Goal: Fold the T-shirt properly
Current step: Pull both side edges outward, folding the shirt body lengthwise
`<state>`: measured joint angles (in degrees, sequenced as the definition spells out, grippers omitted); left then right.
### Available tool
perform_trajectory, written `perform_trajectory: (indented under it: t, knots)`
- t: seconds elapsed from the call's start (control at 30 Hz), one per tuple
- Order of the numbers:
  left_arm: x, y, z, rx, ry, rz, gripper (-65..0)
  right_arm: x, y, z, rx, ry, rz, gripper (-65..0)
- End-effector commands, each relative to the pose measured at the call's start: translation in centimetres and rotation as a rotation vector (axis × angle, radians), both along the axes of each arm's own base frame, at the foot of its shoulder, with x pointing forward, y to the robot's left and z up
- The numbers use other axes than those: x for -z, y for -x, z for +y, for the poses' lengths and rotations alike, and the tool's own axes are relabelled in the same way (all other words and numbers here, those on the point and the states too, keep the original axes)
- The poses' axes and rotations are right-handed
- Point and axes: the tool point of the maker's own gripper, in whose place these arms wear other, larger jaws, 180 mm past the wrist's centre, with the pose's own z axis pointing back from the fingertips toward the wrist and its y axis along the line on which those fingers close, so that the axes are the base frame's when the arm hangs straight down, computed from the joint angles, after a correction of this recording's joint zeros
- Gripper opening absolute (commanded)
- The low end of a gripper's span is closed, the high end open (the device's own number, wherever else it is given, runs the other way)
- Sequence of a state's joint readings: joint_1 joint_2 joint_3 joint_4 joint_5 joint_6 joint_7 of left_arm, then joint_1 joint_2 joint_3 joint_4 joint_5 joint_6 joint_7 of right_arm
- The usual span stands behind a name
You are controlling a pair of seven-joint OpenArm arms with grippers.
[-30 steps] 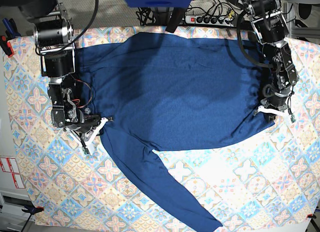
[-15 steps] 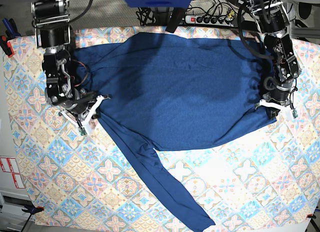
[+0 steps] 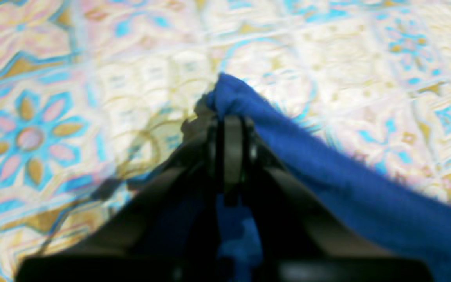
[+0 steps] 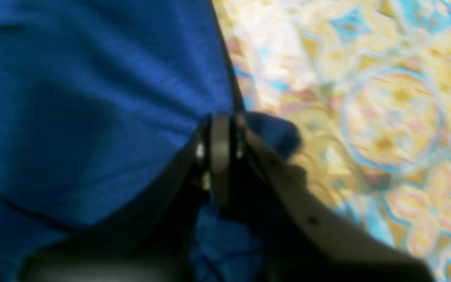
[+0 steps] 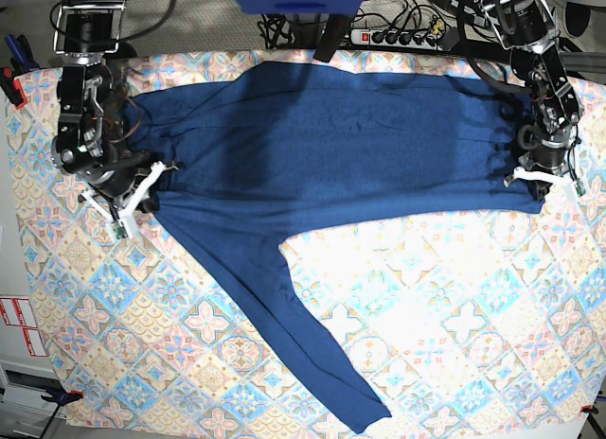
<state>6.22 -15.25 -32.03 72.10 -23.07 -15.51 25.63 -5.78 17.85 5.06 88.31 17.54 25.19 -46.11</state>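
Observation:
The navy-blue T-shirt [image 5: 341, 146] lies stretched across the far half of the table, one long sleeve [image 5: 294, 335] trailing toward the front edge. My left gripper [image 5: 543, 181] is shut on the shirt's edge at the right side; in the left wrist view [image 3: 231, 117] a bunched blue corner [image 3: 229, 94] sticks out past the closed jaws. My right gripper [image 5: 137, 195] is shut on the shirt's edge at the left side; in the right wrist view [image 4: 219, 125] the fabric [image 4: 92, 98] fans out from the closed jaws.
The pastel patterned tablecloth [image 5: 454, 297] covers the table. A power strip and cables [image 5: 398, 32] lie beyond the far edge. Red-handled clamps [image 5: 11, 79] sit at the front left corner, a white label [image 5: 19, 325] beside the left edge.
Both grippers have moved outward and toward the far edge with the shirt held, pulling its body taut and narrower. The sleeve has dragged up and left.

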Motion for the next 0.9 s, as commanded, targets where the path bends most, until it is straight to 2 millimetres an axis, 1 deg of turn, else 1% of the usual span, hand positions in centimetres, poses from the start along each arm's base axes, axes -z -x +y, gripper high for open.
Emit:
perform_trajectory:
  t: [0.0, 0.07, 0.2, 0.3, 0.43, 0.57, 0.67, 0.7, 0.8, 0.87]
  knots:
    - [-2.0, -1.1, 1.0, 0.000, -0.031, -0.058, -65.0, -1.2, -0.6, -0.4, -0.004, 0.007, -0.043, -64.7]
    - [-2.2, -0.5, 2.0, -0.010, -0.049, -0.051, -65.0, -1.4, -0.4, -0.2, -0.010, 0.010, -0.046, -64.7]
    - [-2.1, -0.1, 2.1, -0.017, -0.033, -0.053, -65.0, -1.4, 0.7, 0.2, -0.024, 0.015, -0.043, -64.7]
    - [-1.7, 1.0, 2.3, -0.029, -0.007, -0.049, -65.0, -1.7, 1.5, 0.6, -0.038, 0.020, -0.047, -64.7]
    - [-1.0, 2.3, 2.2, -0.044, 0.030, -0.042, -65.0, -2.1, 2.3, 1.0, -0.054, 0.025, -0.054, -64.7]
    - [-1.1, 3.3, 2.9, -0.050, 0.036, -0.035, -65.0, -2.5, 2.8, 1.2, -0.062, 0.030, -0.061, -64.7]
    - [-0.7, 4.1, 2.9, -0.056, 0.052, -0.025, -65.0, -2.9, 3.3, 0.4, -0.042, 0.041, -0.067, -64.7]
    - [-0.8, 4.1, 2.8, -0.055, 0.053, -0.028, -65.0, -2.9, 3.5, 0.3, -0.040, 0.044, -0.067, -64.7]
    - [-0.7, 4.5, 2.5, -0.029, 0.051, -0.023, -65.0, -2.7, 4.1, 0.4, -0.044, 0.045, -0.057, -64.7]
    - [-1.1, 4.1, 1.8, 0.013, 0.048, -0.035, -65.0, -2.7, 4.3, 0.5, -0.047, 0.045, -0.055, -64.7]
